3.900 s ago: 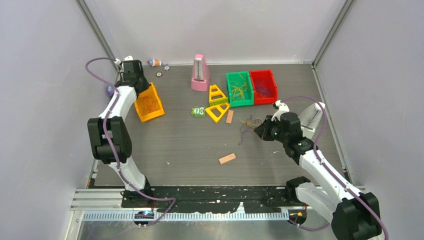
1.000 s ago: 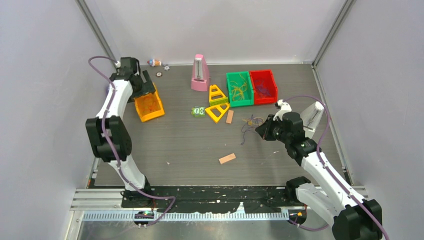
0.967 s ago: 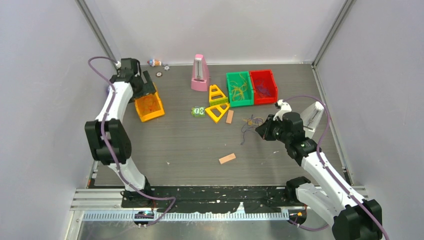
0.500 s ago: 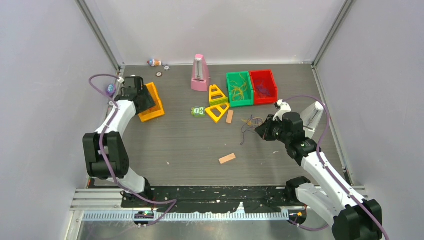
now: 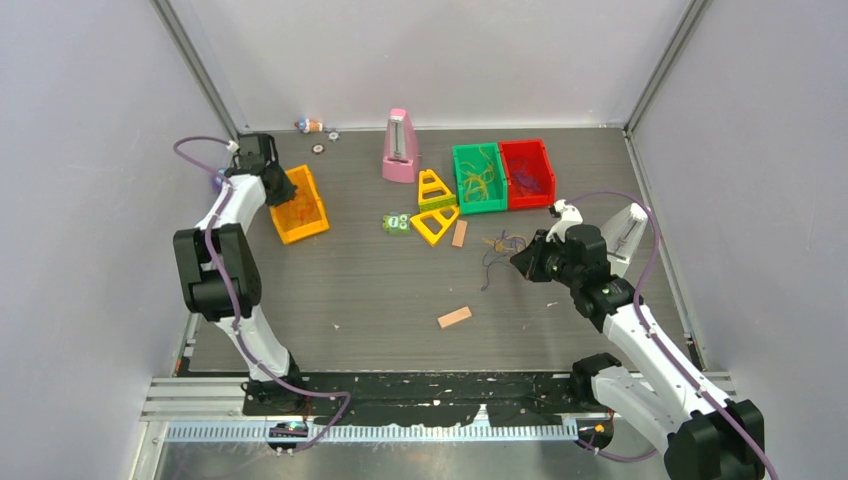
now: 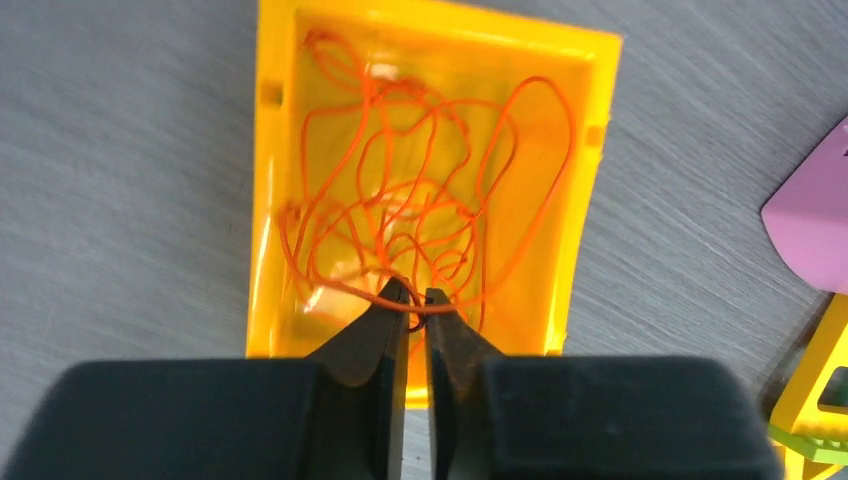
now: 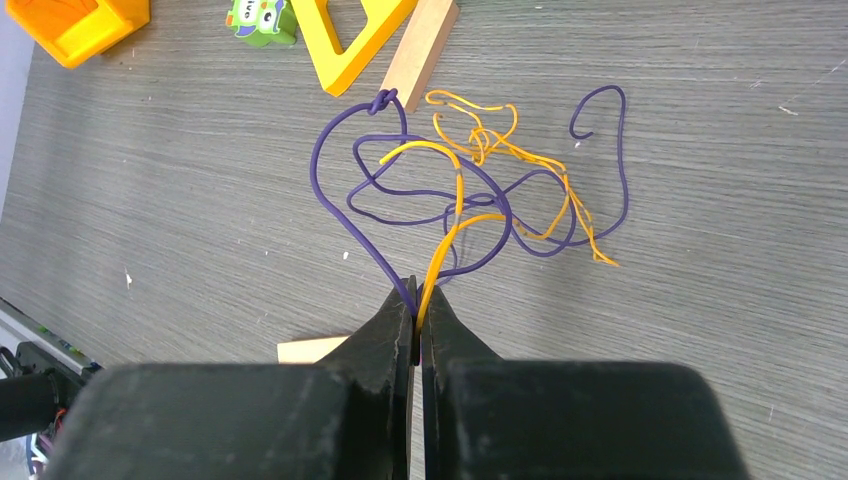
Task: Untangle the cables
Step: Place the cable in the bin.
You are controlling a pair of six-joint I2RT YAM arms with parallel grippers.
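Observation:
The loose cables (image 7: 480, 190) are a purple and yellow tangle on the table, right of centre (image 5: 500, 245). My right gripper (image 7: 416, 300) is shut on one purple and one yellow strand at the tangle's near edge; from above it (image 5: 518, 260) sits just right of the tangle. Orange cables (image 6: 420, 180) lie coiled in the orange bin (image 6: 265, 150) at the back left (image 5: 300, 205). My left gripper (image 6: 411, 292) is over the bin's middle. Its jaws are almost together, with an orange strand caught across the tips.
A green bin (image 5: 478, 177) and a red bin (image 5: 527, 172) with more strands stand at the back. A pink metronome (image 5: 401, 146), two yellow triangles (image 5: 436, 224), a green toy (image 5: 396, 222) and two wooden blocks (image 5: 459, 233) (image 5: 454, 317) sit mid-table.
My left gripper has come back from the orange bin's far end to its middle, and its jaws have closed from wide open. The right arm has not moved.

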